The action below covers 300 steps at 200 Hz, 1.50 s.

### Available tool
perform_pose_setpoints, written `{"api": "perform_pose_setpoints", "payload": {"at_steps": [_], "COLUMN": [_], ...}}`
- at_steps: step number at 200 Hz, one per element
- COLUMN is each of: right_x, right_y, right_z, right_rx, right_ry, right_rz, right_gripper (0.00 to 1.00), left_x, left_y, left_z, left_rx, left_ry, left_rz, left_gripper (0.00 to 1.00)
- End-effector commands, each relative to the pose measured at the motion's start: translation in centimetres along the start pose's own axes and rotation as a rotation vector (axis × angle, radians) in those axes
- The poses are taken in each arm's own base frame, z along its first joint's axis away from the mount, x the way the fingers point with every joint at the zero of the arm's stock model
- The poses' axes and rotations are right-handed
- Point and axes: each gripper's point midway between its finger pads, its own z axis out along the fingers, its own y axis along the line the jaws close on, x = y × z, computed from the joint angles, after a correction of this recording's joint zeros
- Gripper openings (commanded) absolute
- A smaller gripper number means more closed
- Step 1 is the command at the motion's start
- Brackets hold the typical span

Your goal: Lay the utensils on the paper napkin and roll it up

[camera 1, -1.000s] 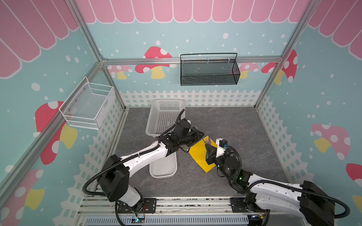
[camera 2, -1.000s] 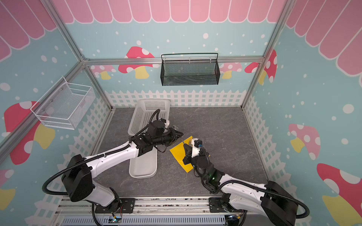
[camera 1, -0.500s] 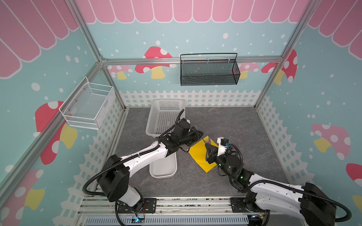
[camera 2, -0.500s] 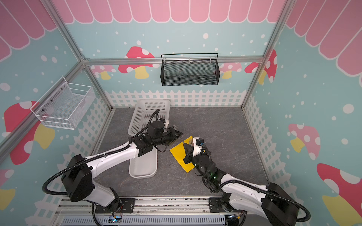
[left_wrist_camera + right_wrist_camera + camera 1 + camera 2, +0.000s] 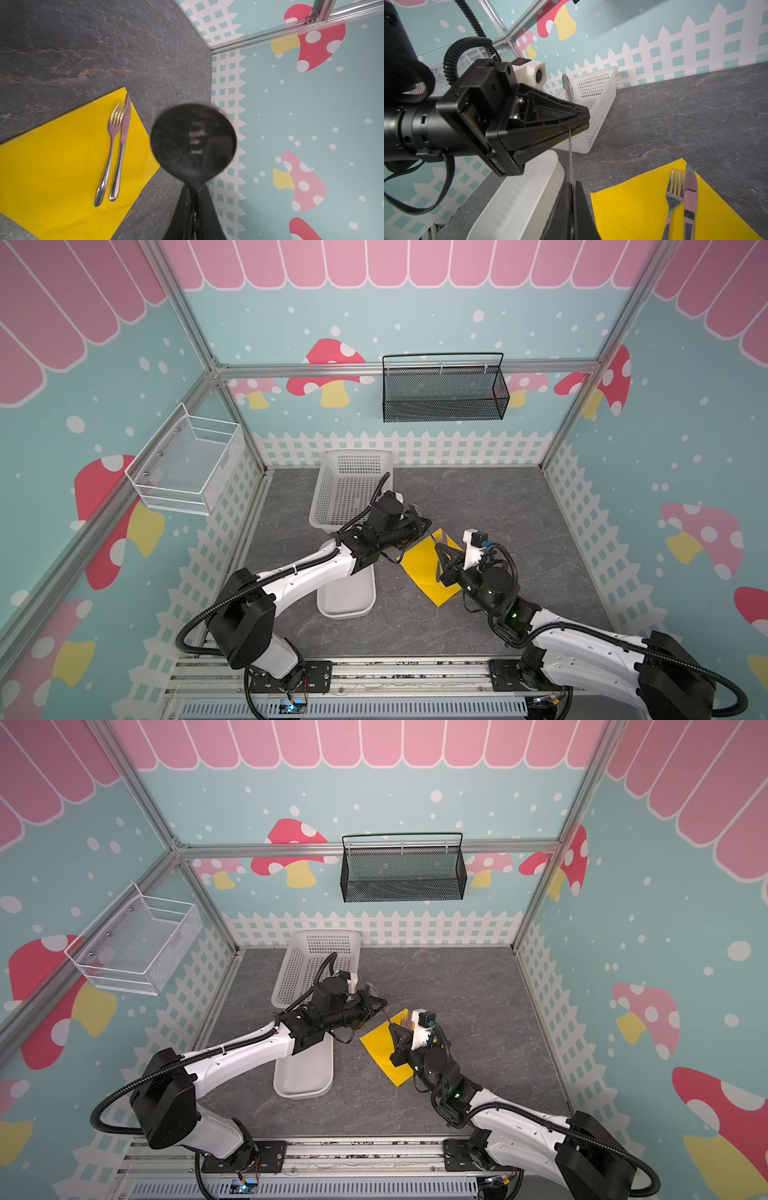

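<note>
On the gray table (image 5: 498, 497), a white basket (image 5: 349, 472) sits at 11 o'clock from the yellow napkin (image 5: 419, 568), and a white tray (image 5: 345, 597) at 8 o'clock. The left gripper (image 5: 583, 124) and right gripper (image 5: 572, 187) both pinch the spoon (image 5: 193, 141) over the napkin's 11 o'clock edge. The fork (image 5: 110, 149) and knife (image 5: 123, 141) lie side by side at its 12 o'clock corner.
</note>
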Motion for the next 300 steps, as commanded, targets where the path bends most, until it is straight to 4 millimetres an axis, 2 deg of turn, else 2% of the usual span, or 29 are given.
{"api": "perform_pose_setpoints", "payload": {"at_steps": [1, 18, 50, 81, 125, 142, 181, 216, 242, 300], "right_x": [-0.1, -0.1, -0.3, -0.2, 2.5, 3.3, 4.3, 4.9, 5.3, 5.7], "right_y": [-0.1, -0.2, -0.7, -1.6, -7.4, -8.7, -11.7, -12.7, -13.1, -13.3], "right_z": [0.0, 0.0, -0.4, -0.6, 0.2, 0.4, -0.3, -0.9, -1.1, -1.5], "right_rx": [0.005, 0.011, 0.041, 0.09, 0.314, 0.315, 0.348, 0.359, 0.374, 0.385], "right_ry": [0.01, 0.014, 0.018, 0.057, 0.278, 0.34, 0.384, 0.398, 0.404, 0.41], "right_rz": [0.021, 0.006, -0.031, -0.087, 0.019, 0.087, 0.23, 0.255, 0.266, 0.274], "right_gripper": [0.0, 0.05, 0.24, 0.31, 0.3, 0.31, 0.31, 0.31, 0.31, 0.31], "left_x": [-0.7, -0.8, -1.1, -1.3, -0.4, -0.1, 1.3, 3.5, 4.5, 4.7], "left_y": [-0.9, -0.4, 1.6, 4.3, 7.7, 9.1, 10.7, 12.6, 13.7, 15.1], "left_z": [-1.1, -1.2, -1.5, -1.4, 0.2, 1.0, 4.2, 7.1, 8.5, 10.3], "left_rx": [0.012, -0.02, -0.139, -0.296, -0.524, -0.618, -0.699, -0.737, -0.761, -0.796], "left_ry": [-0.043, -0.048, -0.054, -0.021, 0.123, 0.158, 0.283, 0.406, 0.465, 0.483], "left_rz": [0.041, 0.06, 0.119, 0.188, 0.302, 0.343, 0.391, 0.399, 0.405, 0.406], "left_gripper": [0.05, 0.04, 0.03, 0.03, 0.03, 0.03, 0.04, 0.04, 0.05, 0.06]}}
